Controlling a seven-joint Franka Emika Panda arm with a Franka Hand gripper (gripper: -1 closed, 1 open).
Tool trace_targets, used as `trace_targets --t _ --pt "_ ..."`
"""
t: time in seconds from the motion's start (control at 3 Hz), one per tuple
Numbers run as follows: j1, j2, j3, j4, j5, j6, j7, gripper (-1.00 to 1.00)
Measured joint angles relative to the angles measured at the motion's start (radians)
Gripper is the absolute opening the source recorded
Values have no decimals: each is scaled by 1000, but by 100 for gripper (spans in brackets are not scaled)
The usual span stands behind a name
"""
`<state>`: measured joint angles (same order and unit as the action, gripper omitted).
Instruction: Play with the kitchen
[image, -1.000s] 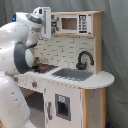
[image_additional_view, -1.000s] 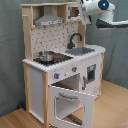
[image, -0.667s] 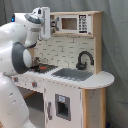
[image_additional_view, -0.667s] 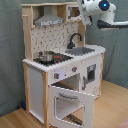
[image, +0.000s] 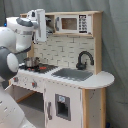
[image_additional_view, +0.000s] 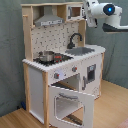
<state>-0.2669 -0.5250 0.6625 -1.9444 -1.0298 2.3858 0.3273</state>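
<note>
The toy kitchen (image: 70, 100) of pale wood and white panels fills both exterior views, with a tiled or dotted backboard (image_additional_view: 55, 37), a grey hood (image_additional_view: 49, 21), a black faucet (image: 84, 59) and a sink (image: 75, 74). A small metal pot (image_additional_view: 46, 56) stands on the stove (image: 37, 67). In the second exterior view the oven door (image_additional_view: 70, 102) hangs open, tilted down and forward. My gripper (image: 41, 39) hangs high up, level with the kitchen's upper shelf, above the counter and touching nothing. In the second exterior view the gripper (image_additional_view: 92, 25) is at the kitchen's top right corner.
A toy microwave (image: 72, 23) sits in the upper shelf. My white arm (image: 12, 45) fills the first exterior view's left. A grey curtain (image_additional_view: 10, 50) hangs behind the kitchen, and a wooden floor (image_additional_view: 112, 105) lies in front.
</note>
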Motion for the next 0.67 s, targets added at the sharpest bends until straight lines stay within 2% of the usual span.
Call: trace_targets --t 0.67 --pt "-4 -168 -1 -100 -1 -10 109 100"
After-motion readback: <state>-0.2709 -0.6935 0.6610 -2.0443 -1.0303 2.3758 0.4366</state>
